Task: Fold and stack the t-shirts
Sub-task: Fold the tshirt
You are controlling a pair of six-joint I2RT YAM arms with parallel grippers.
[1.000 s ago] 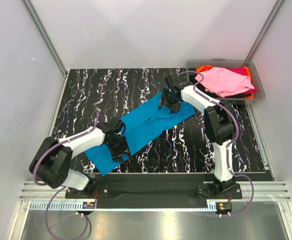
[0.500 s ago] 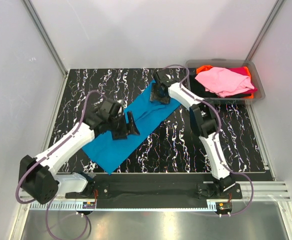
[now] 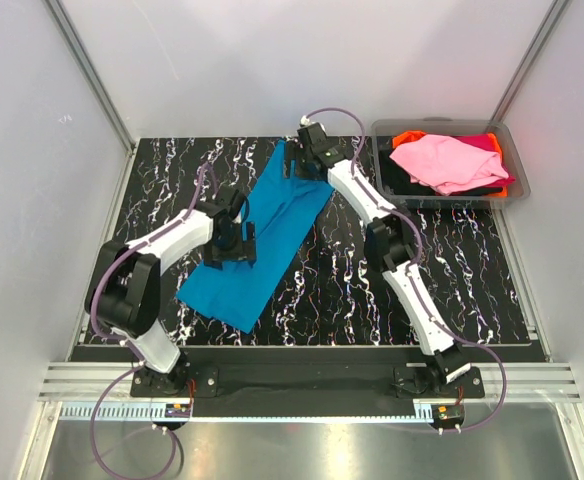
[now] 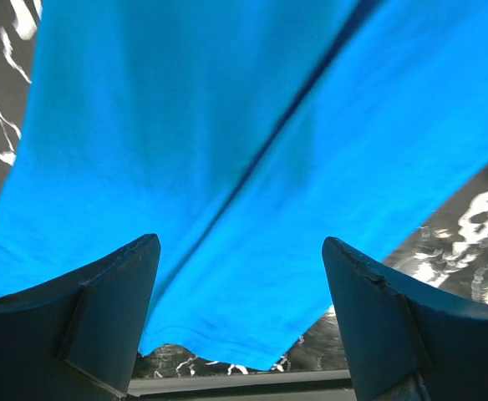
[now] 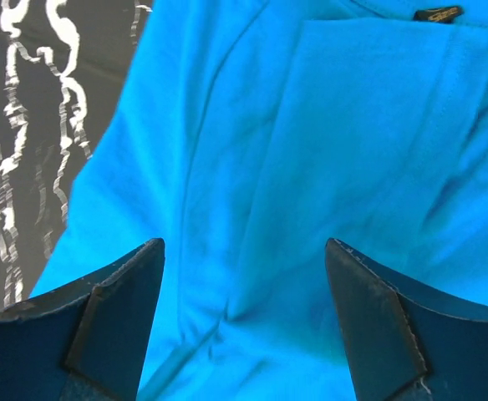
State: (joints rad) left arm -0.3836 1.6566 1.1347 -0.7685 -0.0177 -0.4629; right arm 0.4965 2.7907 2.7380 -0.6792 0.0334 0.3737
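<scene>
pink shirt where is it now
In the top view, the pink shirt lies on top in the bin at the far right corner of the table.

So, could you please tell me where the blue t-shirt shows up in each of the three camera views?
Top view: the blue t-shirt lies flat on a diagonal, left of centre, between the two arms.
Left wrist view: the blue t-shirt fills nearly the whole picture, its hem at the bottom.
Right wrist view: the blue t-shirt covers the centre and right.
Shared landmark: the black marbled table, at the right edge and the left edge.
</scene>
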